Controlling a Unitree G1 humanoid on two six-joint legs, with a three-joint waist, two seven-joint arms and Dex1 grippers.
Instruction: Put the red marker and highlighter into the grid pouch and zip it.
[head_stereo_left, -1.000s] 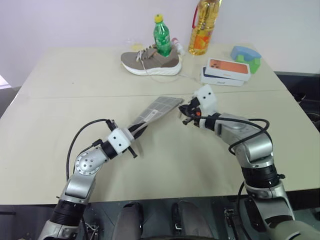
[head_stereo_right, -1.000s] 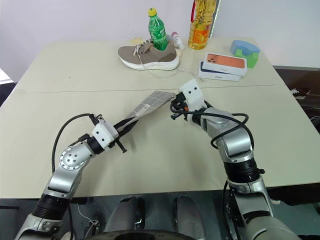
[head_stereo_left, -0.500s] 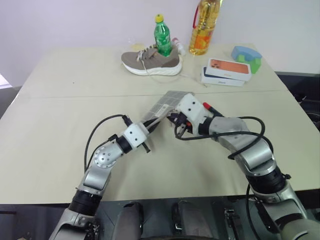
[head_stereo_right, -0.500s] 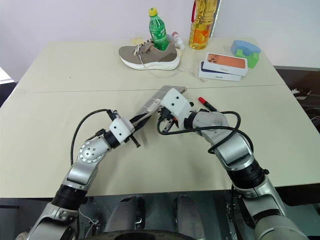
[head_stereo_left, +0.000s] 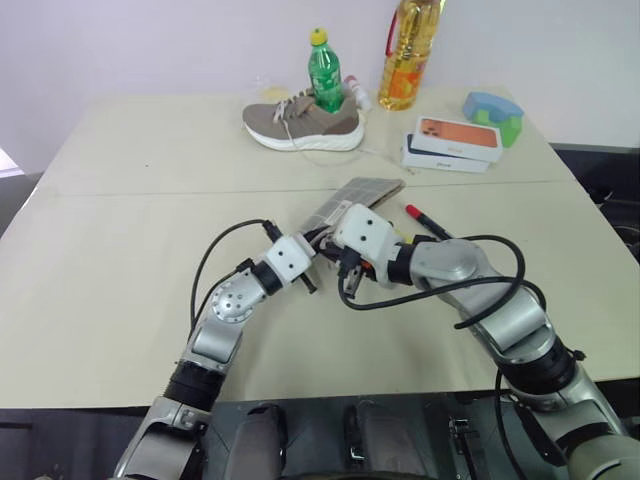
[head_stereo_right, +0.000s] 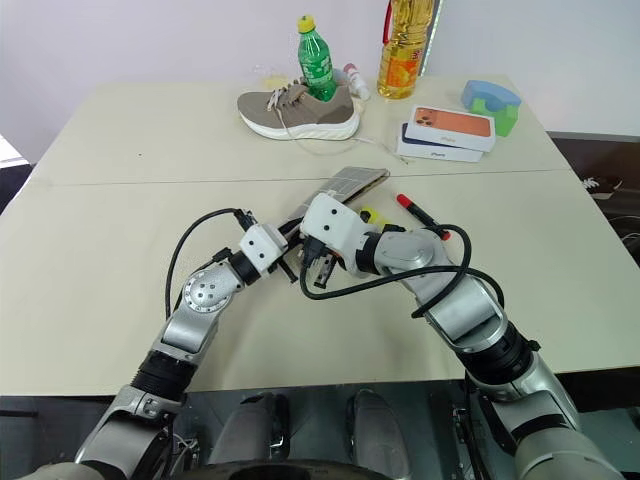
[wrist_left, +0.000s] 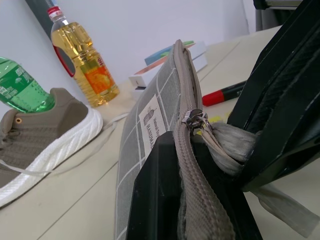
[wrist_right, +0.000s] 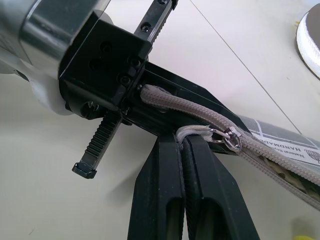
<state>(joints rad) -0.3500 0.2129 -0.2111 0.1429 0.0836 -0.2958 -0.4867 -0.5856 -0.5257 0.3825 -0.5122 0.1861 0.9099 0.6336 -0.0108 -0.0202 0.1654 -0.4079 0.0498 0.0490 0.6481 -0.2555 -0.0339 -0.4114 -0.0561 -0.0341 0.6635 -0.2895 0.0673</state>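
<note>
I see the grid pouch (head_stereo_right: 345, 186) held up off the table (head_stereo_right: 120, 230), tilted, in the middle. My left gripper (wrist_left: 195, 200) is squeezed tight on its near end, by the zipper. My right gripper (wrist_right: 185, 165) is pinched shut on the pale pull tab (wrist_right: 197, 132). The red marker (head_stereo_right: 423, 217) lies on the table just beside the pouch. A bit of yellow next to it looks like the highlighter (head_stereo_right: 370, 214), but my arm hides most of it.
</note>
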